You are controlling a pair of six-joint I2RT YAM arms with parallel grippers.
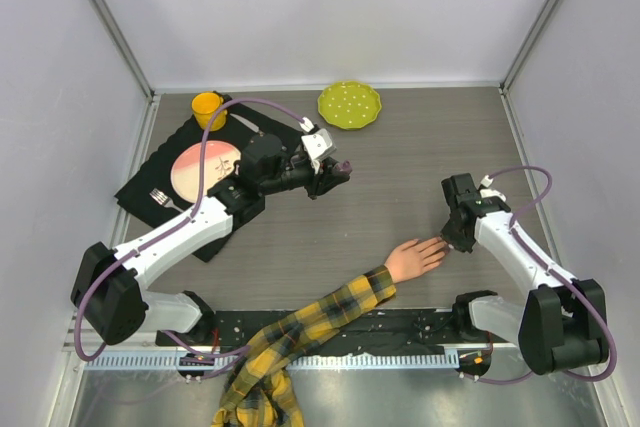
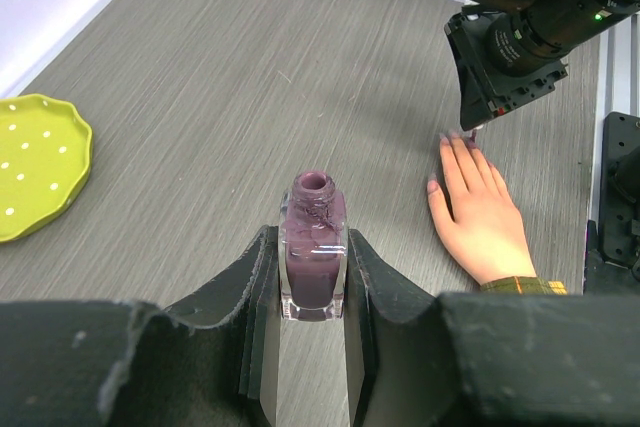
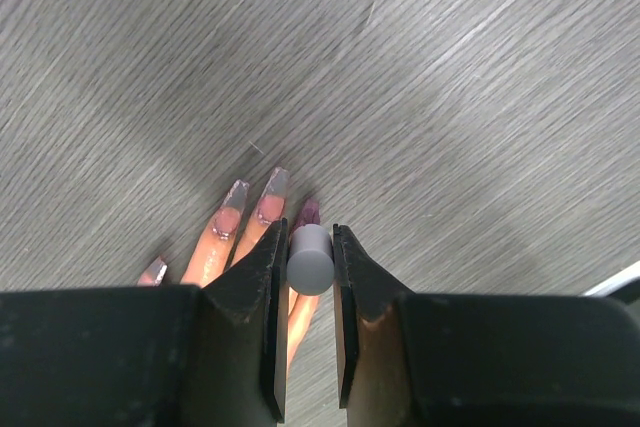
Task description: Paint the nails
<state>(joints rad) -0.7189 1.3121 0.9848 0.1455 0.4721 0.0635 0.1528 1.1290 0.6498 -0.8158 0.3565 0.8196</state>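
1. Fingers of your right gripper (image 3: 309,239) were clamped on the grey brush cap (image 3: 310,265). What you actually held was small, light and rigid. A smooth round cap like that could probably twist between the pads if you pressed sideways.
2. Just beyond the cap, the nails (image 3: 272,184) lay fanned flat on the table (image 3: 480,97). The one under the gripper looked dark purple, and its neighbours were clear-tipped.
3. They looked long, thin and stiff. I judged they would flex or snap under load, so only the bristles should touch them, and lightly.
4. The mannequin hand (image 1: 418,257) rested palm-down with nothing holding it. It was likely light enough to slide if you pushed it.
5. Your left gripper (image 2: 313,243) was closed around the open polish bottle (image 2: 313,267), which stood upright and well apart from the hand. The bottle looked like glass, probably slippery and breakable, so the flat sides were the right place to hold it.
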